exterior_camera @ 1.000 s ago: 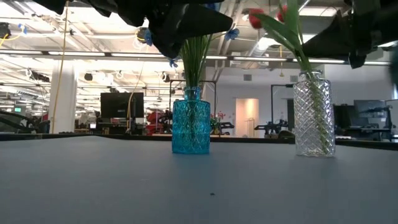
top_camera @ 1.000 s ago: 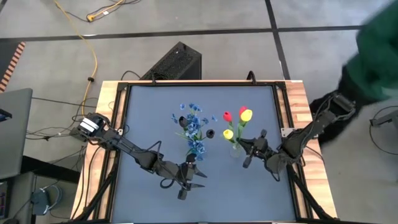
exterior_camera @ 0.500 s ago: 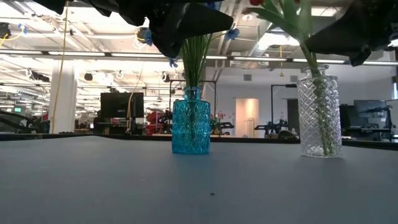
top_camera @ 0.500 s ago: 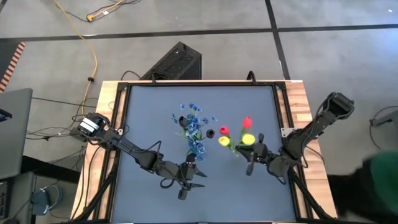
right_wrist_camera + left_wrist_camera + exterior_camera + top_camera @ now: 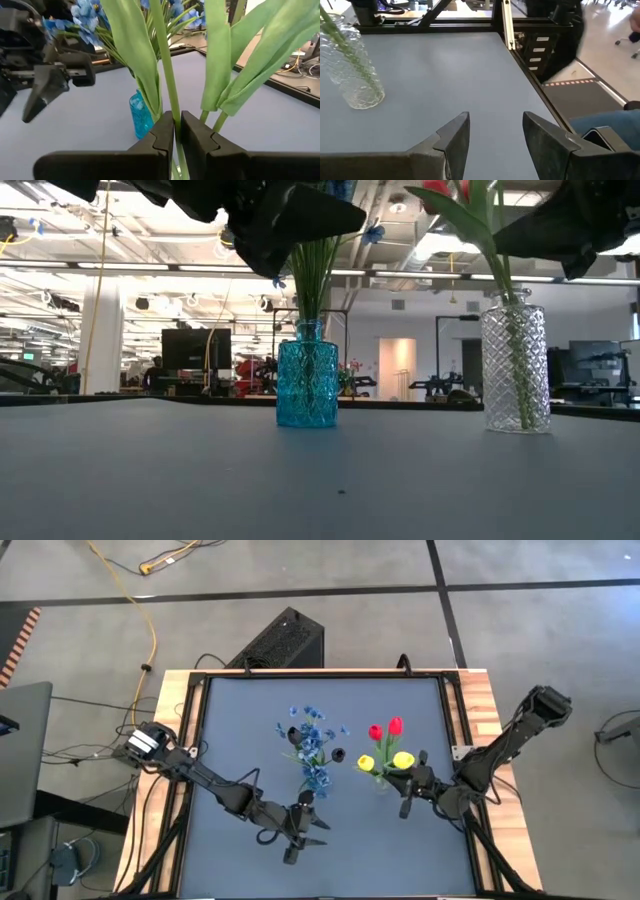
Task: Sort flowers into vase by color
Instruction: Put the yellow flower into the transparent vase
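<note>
Over the clear vase, my right gripper has its jaws nearly together around a tulip stem. At nine o'clock sits the blue vase with blue sprays. I'd guess: release gently, lift straight.

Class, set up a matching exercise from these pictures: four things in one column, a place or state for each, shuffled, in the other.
Things:
1. blue sprays
2. tulips
3. left gripper
4. right gripper

Places or states:
A. fingers spread, nothing between them
B. in the clear vase
C. fingers around a green stem
D. in the blue vase

Pairs: 1-D, 2-B, 3-A, 4-C
</note>
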Robot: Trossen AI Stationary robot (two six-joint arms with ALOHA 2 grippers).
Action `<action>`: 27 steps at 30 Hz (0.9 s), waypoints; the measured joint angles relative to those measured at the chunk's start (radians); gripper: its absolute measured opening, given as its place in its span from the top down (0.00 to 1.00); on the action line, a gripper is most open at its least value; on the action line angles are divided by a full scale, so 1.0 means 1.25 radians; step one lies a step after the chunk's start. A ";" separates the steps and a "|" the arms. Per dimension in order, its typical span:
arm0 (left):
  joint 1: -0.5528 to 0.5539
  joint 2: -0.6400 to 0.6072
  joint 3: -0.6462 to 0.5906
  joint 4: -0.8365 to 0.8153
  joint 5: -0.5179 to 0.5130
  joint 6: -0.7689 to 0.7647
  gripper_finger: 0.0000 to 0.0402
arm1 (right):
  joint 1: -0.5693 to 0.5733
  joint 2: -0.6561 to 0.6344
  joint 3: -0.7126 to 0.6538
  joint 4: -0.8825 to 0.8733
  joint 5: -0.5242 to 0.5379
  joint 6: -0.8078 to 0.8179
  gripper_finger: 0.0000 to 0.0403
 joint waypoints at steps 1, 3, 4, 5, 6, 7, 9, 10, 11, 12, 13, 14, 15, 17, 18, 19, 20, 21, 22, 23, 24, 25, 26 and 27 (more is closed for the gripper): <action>-0.001 0.000 0.000 0.000 0.000 0.000 0.57 | 0.000 0.000 0.000 -0.008 0.000 0.001 0.85; -0.005 0.000 0.000 0.000 0.000 -0.001 0.57 | 0.000 0.000 0.000 -0.017 0.001 0.001 0.85; -0.006 0.000 0.000 0.000 0.000 -0.001 0.57 | 0.000 0.000 0.000 -0.020 0.001 0.001 0.85; -0.007 0.000 0.000 0.000 0.000 -0.001 0.57 | 0.000 0.000 0.000 -0.022 0.001 0.001 0.85; -0.009 0.000 0.000 0.000 0.000 -0.001 0.57 | 0.000 0.000 0.000 -0.025 0.001 0.001 0.85; -0.010 0.000 0.000 0.000 0.000 -0.001 0.57 | 0.001 0.000 0.000 -0.031 0.001 0.001 0.85; -0.011 0.000 0.000 0.000 0.000 -0.001 0.57 | 0.004 -0.004 0.000 -0.045 0.000 0.002 0.85; -0.011 0.000 0.000 -0.001 0.000 -0.002 0.57 | 0.007 -0.007 0.000 -0.050 0.000 0.002 0.85; -0.011 0.000 0.000 -0.003 -0.001 -0.004 0.57 | 0.008 -0.011 0.000 -0.057 0.000 0.002 0.85; -0.011 0.000 0.000 -0.005 -0.001 -0.005 0.57 | 0.008 -0.015 0.000 -0.066 0.000 0.002 0.85; -0.011 0.000 0.000 -0.007 -0.001 -0.005 0.57 | 0.008 -0.021 0.000 -0.076 -0.001 0.002 0.85; -0.011 0.000 0.000 -0.007 -0.001 -0.005 0.57 | 0.008 -0.029 0.000 -0.087 -0.004 0.003 0.85; -0.011 0.000 0.000 -0.007 -0.001 -0.005 0.57 | 0.007 -0.037 0.000 -0.095 -0.013 0.003 0.84; -0.011 0.000 0.000 -0.009 0.000 -0.008 0.57 | 0.005 -0.053 0.000 -0.113 -0.019 0.004 0.83; -0.011 0.000 0.000 -0.011 0.000 -0.008 0.57 | 0.005 -0.059 0.000 -0.128 -0.020 0.004 0.81; -0.011 0.000 0.000 -0.012 0.000 -0.008 0.57 | 0.005 -0.066 0.000 -0.142 -0.020 0.004 0.79; -0.011 0.000 0.000 -0.012 0.000 -0.008 0.57 | 0.005 -0.073 0.000 -0.155 -0.022 0.004 0.76; -0.011 0.000 0.000 -0.011 0.000 -0.008 0.57 | 0.005 -0.082 0.000 -0.173 -0.027 0.005 0.73; -0.011 0.000 0.000 -0.011 0.000 -0.008 0.57 | 0.005 -0.092 0.000 -0.193 -0.040 0.008 0.71; -0.011 0.000 0.000 -0.011 0.000 -0.008 0.57 | 0.003 -0.102 0.000 -0.211 -0.053 0.011 0.67; -0.011 0.000 0.000 -0.012 0.000 -0.008 0.57 | 0.000 -0.111 0.000 -0.229 -0.066 0.020 0.65; -0.011 0.000 0.000 -0.011 -0.001 -0.008 0.57 | -0.003 -0.118 0.000 -0.246 -0.078 0.030 0.62; -0.011 0.000 0.000 -0.011 -0.001 -0.008 0.57 | -0.007 -0.126 0.000 -0.261 -0.090 0.041 0.60; -0.011 0.000 0.000 -0.011 -0.001 -0.008 0.57 | -0.011 -0.134 0.000 -0.277 -0.104 0.049 0.58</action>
